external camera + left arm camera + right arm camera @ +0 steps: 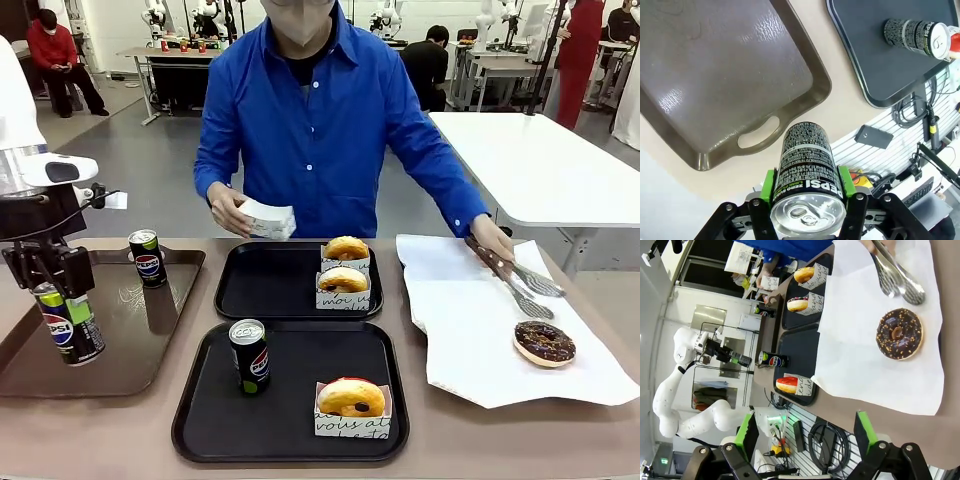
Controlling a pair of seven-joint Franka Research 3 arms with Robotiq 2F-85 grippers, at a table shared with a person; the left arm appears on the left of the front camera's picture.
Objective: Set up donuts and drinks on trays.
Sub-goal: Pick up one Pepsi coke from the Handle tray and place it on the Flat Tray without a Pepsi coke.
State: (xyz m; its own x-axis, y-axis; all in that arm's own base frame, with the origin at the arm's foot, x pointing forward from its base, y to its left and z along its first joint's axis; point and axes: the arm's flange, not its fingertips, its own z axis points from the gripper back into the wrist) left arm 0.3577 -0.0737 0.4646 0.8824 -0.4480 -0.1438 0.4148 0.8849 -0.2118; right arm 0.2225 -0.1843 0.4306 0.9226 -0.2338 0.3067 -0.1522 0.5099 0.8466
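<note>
My left gripper is shut on a Pepsi can and holds it above the brown tray; the left wrist view shows the can clamped between the green pads. A second can stands on the brown tray's far end. The near black tray carries a can and a sleeved donut. Two sleeved donuts sit on the far black tray. A chocolate donut lies on white paper. My right gripper hangs open off to the side, past the table's edge.
The person holds an empty paper sleeve in one hand and metal tongs in the other, resting on the white paper. Bare table shows along the front edge and between the trays.
</note>
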